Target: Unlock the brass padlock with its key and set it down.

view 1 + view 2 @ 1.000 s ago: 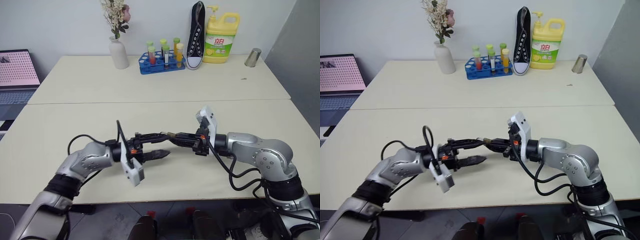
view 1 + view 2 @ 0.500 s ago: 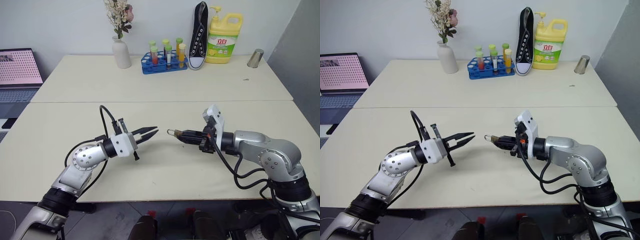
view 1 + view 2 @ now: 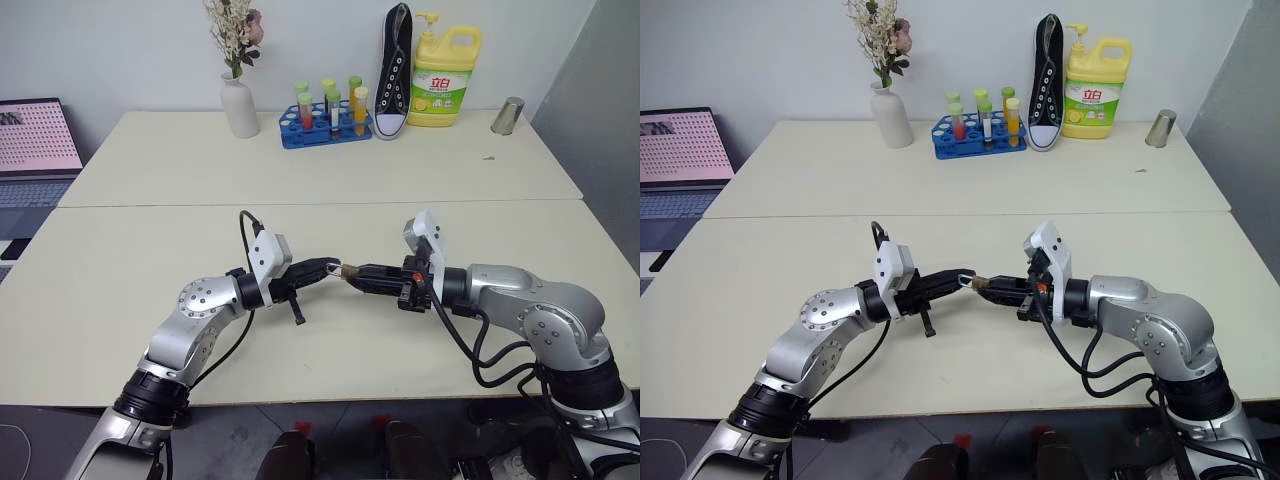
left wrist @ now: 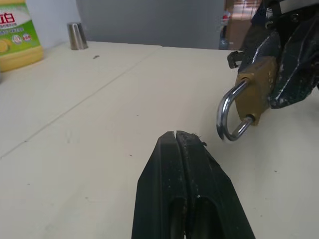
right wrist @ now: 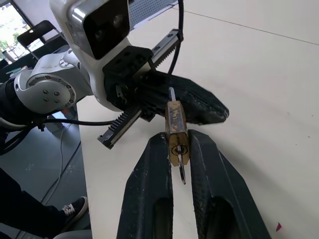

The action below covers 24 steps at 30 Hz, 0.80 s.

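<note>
While our right gripper (image 5: 179,149) holds the padlock (image 5: 175,130) pinched by its brass body between the two black fingers, above the table (image 3: 330,180) and near its front edge, the left gripper (image 4: 175,137) sits fully shut with nothing between its fingers, its tip just beside the shackle (image 4: 227,113). In the left wrist view the shackle still curves back into the body at both ends, so we judge the lock not yet open. The key (image 5: 181,172) appears in the right wrist view as a thin silver sliver standing out of the keyway on the body's end face, between our right fingers; whether it is fully seated we cannot tell. Both grippers point toward each other over the table, left from the left, right from the right, with the padlock between them. Progress, as we read it: the lock is picked up and presented, and the key seems to be in the keyway. Left to do: turning the key, freeing the shackle, and setting the padlock down on the table. Our closed left gripper is on the shackle side, well away from the key's end, so we judge it would need to open and reposition before it could turn anything. Bottles, a shoe and a tube rack stand far back, clear of the work.
</note>
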Available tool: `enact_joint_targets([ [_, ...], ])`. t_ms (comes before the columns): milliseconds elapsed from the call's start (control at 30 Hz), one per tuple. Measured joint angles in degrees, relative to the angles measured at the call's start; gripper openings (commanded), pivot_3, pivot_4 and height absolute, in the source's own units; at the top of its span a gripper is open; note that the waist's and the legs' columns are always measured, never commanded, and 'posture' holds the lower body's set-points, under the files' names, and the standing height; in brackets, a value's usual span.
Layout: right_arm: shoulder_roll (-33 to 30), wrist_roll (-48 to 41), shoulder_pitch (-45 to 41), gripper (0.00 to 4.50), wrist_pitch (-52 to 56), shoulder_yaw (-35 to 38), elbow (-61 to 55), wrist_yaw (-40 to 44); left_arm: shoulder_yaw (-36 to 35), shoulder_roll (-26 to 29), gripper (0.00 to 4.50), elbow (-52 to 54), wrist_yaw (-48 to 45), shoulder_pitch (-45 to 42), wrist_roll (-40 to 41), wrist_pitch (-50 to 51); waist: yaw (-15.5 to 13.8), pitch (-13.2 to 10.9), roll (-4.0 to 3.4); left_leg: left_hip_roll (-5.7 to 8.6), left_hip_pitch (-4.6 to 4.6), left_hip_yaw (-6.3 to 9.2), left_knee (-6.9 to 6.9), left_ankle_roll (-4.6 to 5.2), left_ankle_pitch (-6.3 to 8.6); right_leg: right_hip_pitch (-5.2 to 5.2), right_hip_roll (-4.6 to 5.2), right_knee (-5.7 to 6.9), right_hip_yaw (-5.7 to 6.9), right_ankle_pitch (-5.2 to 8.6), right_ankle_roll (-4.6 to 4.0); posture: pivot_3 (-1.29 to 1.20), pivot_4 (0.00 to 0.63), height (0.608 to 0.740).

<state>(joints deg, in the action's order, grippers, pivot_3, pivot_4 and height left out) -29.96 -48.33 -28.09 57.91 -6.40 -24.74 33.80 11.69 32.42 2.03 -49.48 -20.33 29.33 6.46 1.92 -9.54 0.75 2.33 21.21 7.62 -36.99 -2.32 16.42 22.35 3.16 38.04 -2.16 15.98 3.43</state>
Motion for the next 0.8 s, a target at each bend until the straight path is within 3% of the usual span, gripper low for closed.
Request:
enact_joint_targets([
  [300,-0.25,0.03,0.11,0.13,0.0,0.02,0.01,0.07,-3.36,-0.26,0.0,2.24,-4.1,3.03,0.82,4.29,-0.1,0.0,0.0,-0.02,0.0,0.0,-0.01,0.0,0.0,0.0,0.02,-0.01,-0.03,0.0,0.0,0.0,0.15,0.74],
  [800,-0.27,0.11,0.12,0.13,-0.01,0.01,0.08,1.15,-6.21,-3.45,0.0,4.2,-3.08,2.94,0.0,7.94,-0.12,0.0,0.0,-0.02,0.0,-0.01,0.0,0.0,0.0,-0.01,0.03,-0.03,-0.02,0.0,0.0,0.0,0.15,0.74],
])
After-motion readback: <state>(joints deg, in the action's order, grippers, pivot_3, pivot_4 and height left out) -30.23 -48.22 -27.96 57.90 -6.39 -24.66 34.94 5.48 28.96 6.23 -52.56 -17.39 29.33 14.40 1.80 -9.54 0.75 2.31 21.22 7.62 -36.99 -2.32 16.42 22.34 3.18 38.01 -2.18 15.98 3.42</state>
